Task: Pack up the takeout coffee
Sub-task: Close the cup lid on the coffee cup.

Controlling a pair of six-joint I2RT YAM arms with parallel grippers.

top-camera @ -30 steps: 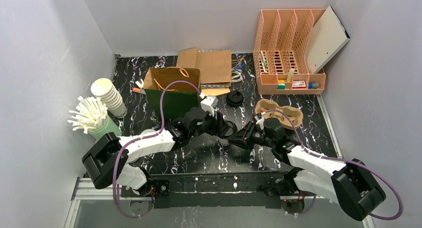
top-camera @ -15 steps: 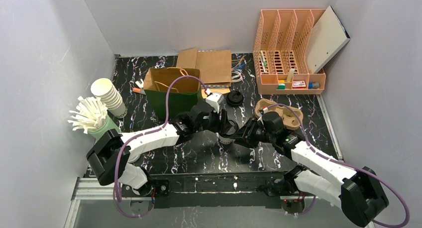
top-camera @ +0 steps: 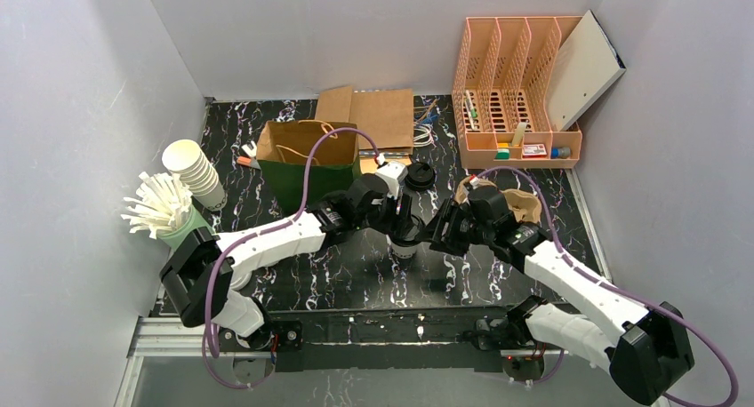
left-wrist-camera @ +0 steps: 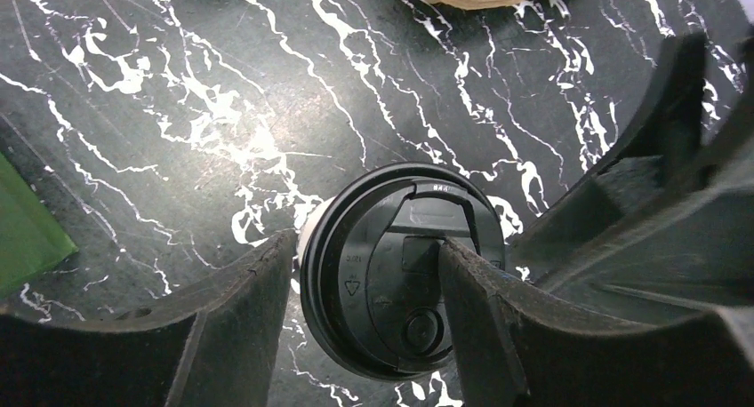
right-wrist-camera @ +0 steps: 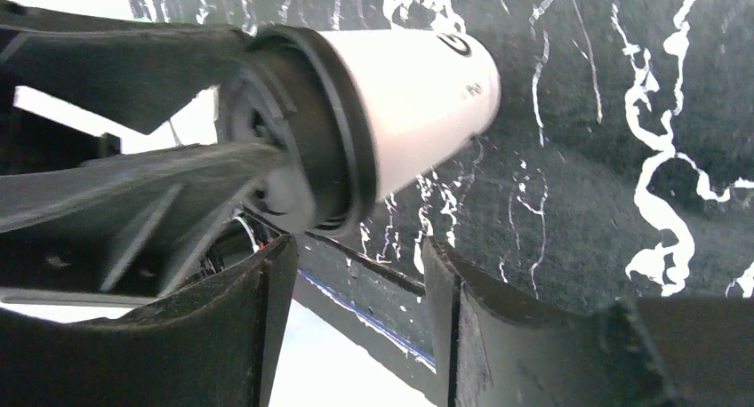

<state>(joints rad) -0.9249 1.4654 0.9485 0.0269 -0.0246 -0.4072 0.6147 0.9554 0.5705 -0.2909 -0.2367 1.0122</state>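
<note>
I had both claws working low over the black marbled table (top-camera: 356, 278). The green paper bag (top-camera: 311, 183) stood open-topped beyond the left claw (left-wrist-camera: 364, 251), a little off to its left. The cardboard cup carrier (top-camera: 526, 207) lay just behind the right claw (right-wrist-camera: 356, 251), on its far side.

The coffee cup (right-wrist-camera: 418, 96), white with a black lid (left-wrist-camera: 382, 300), stood directly under the left claw, between the two claws and near the middle of the table. From the left wrist I looked straight down on it. The left claw's jaws were partly spread, narrower than the lid. One finger (left-wrist-camera: 240, 309) touched the outside of the lid's rim, and the other (left-wrist-camera: 480, 318) lay across the lid's top. I could not tell whether that was a real clamp or only contact.

The right claw's jaws stood well apart with nothing between them. The cup's side sat just beyond their tips, not touching either finger.

A second black lid (top-camera: 420, 176) lay loose on the table past the left claw, near the bag's right corner.
</note>
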